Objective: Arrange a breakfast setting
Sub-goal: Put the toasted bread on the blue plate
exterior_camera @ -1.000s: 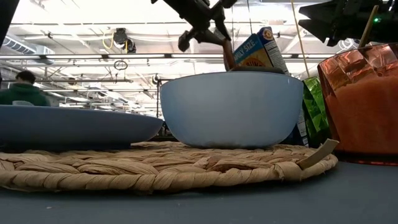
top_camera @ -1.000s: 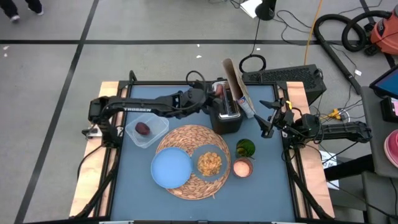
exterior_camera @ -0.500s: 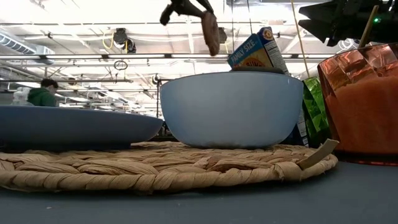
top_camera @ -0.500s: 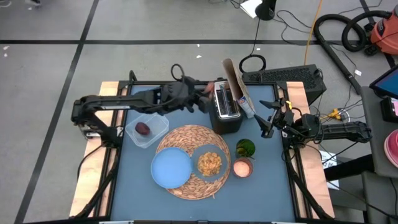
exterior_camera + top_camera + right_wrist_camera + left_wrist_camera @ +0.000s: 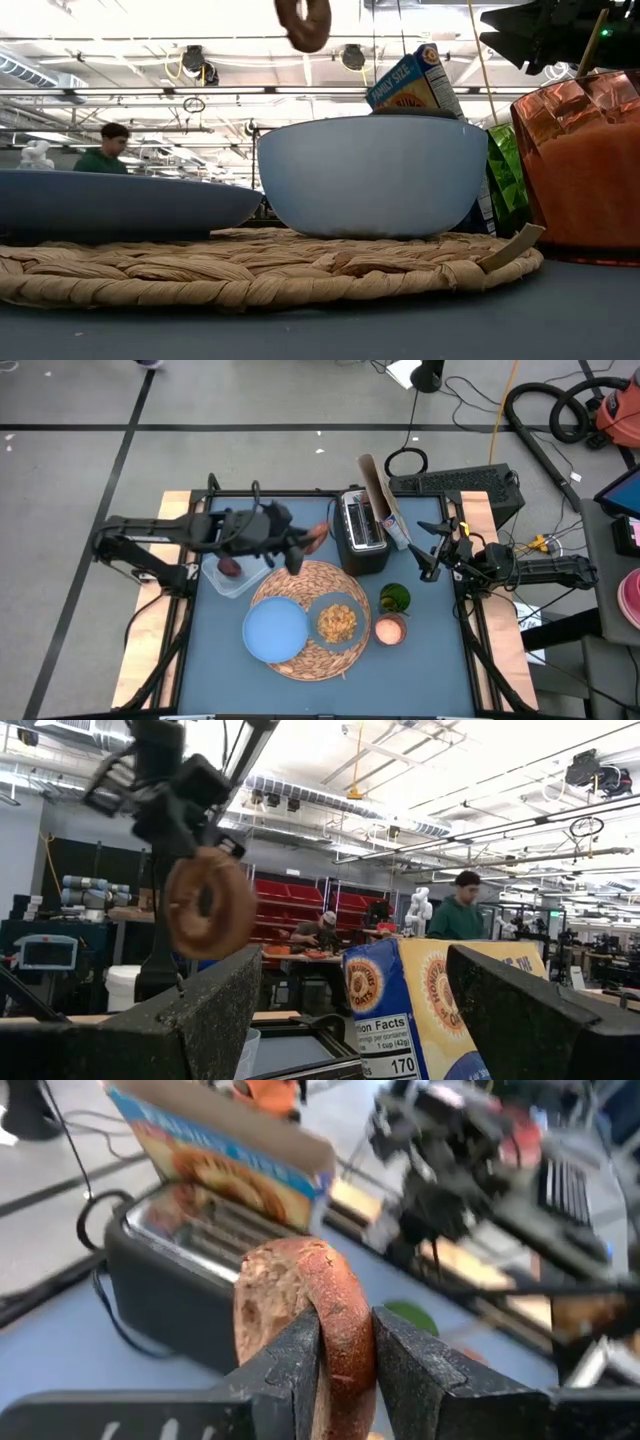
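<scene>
While the left gripper [image 5: 345, 1370] pinches the bagel [image 5: 305, 1325] across one side of its ring, fingers closed on the crust, it hangs in the air left of the toaster [image 5: 362, 542]. It looks light and firm — gripping the rim should serve. Right of the toaster, the right gripper [image 5: 432, 556] waits, open and empty. Cereal [image 5: 337, 622] fills the bowl; the plate [image 5: 275, 631] is bare; the plastic tub [image 5: 236, 572] holds a dark-red fruit [image 5: 230, 567].

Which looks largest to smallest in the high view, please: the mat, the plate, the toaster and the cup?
1. mat
2. plate
3. toaster
4. cup

The plate's disc clearly covers more than the toaster's top. All four stand on the table, so nearness to the camera hardly skews the order.
</scene>
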